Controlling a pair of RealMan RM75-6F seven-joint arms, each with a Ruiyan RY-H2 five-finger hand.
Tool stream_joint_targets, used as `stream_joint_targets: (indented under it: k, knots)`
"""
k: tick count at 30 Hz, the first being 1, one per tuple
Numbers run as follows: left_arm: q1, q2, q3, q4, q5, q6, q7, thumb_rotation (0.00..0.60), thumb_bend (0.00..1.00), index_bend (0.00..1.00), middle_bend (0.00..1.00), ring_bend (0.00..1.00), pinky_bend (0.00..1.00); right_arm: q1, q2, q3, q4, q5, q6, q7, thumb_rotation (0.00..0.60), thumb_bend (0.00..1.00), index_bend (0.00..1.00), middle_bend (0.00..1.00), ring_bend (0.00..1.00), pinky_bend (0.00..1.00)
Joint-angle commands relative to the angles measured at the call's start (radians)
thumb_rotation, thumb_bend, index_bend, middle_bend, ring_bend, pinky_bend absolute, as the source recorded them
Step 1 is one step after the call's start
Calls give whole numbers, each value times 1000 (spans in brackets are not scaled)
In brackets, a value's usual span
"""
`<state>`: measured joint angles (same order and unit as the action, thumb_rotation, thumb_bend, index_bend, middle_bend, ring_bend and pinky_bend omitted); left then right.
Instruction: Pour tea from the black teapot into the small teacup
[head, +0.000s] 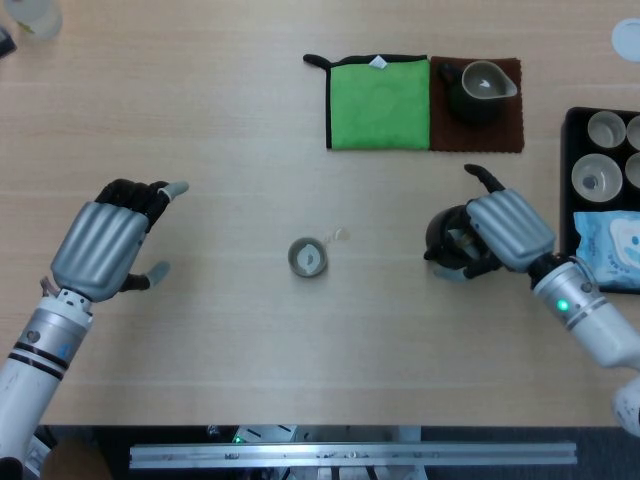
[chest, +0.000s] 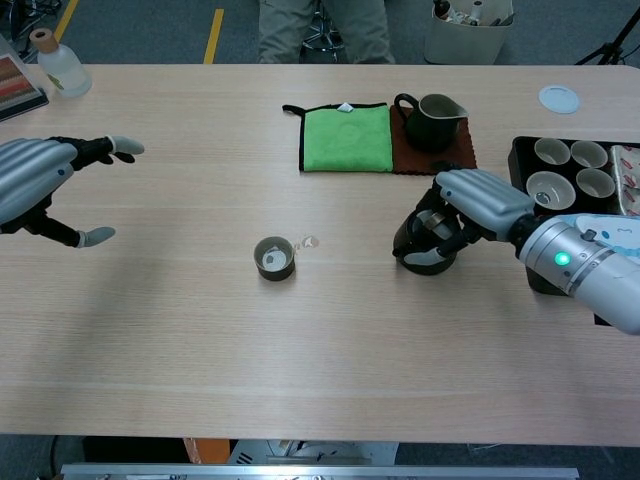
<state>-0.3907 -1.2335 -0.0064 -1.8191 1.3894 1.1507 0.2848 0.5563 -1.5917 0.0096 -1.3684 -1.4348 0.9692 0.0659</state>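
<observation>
Looking like a lab or workshop: yellow floor tape (chest: 213, 24) and a tripod leg (chest: 606, 44) showing past the tabletop's (chest: 320, 340) far edge.
</observation>
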Motion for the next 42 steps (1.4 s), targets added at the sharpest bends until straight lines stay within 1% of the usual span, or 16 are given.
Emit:
stream_joint_targets:
  k: [1,3,7,12,20,24,26,27,28,29,31,35,39,42]
  knots:
    - [-1,0,0,-1,-1,-1,2,600,246,132,195,205,175,2,5,0,-3,-4,-3,3,406,0,849,692,601,0]
    - [-2,0,0,-2,-1,-2,4,600,246,132,196,205,175,3,11,0,-6,-4,-8,1,400,0,836,679,588,0]
    - [-4,-1,1,-4,-4,-5,10,600,246,131,196,205,175,6,21,1,-15,0,-17,-10,399,0,796,629,523,0]
    - [-6,0,0,-7,-6,-6,16,600,246,131,195,205,175,14,39,5,-31,6,-29,-46,398,0,747,583,473,0]
    - [-8,2,-1,-10,-12,-6,23,600,246,131,196,205,175,36,77,18,-73,11,-46,-115,398,0,672,529,431,0]
    - [-8,3,-1,-13,-11,-3,24,600,246,131,196,205,175,41,91,24,-93,18,-44,-146,399,0,642,485,387,0]
    - [-7,6,-2,-14,-11,0,24,600,246,132,196,205,175,38,98,29,-102,23,-34,-164,403,0,592,444,348,0]
    - [-6,8,-3,-15,-10,2,22,600,246,132,196,205,175,36,105,31,-106,23,-22,-184,421,0,560,423,327,0]
    - [-6,11,-3,-15,-10,4,21,600,246,132,195,205,175,32,110,33,-110,24,-11,-198,467,0,528,405,308,0]
    - [-5,13,-4,-15,-10,6,20,600,246,131,196,205,175,28,116,36,-116,26,1,-211,525,0,503,392,295,0]
    - [-3,20,-6,-16,-6,12,16,600,245,131,196,205,174,15,131,42,-130,26,37,-246,593,0,478,382,286,0]
    - [4,29,-10,-18,5,34,2,600,246,132,196,205,175,-17,170,52,-169,33,106,-295,600,4,474,381,284,18]
    - [18,44,-11,-18,17,62,-10,600,245,132,200,205,175,-61,220,56,-206,30,189,-334,600,47,474,381,284,123]
    - [37,60,-10,-16,29,95,-20,600,246,134,202,205,175,-109,268,55,-228,19,274,-356,600,75,474,384,284,179]
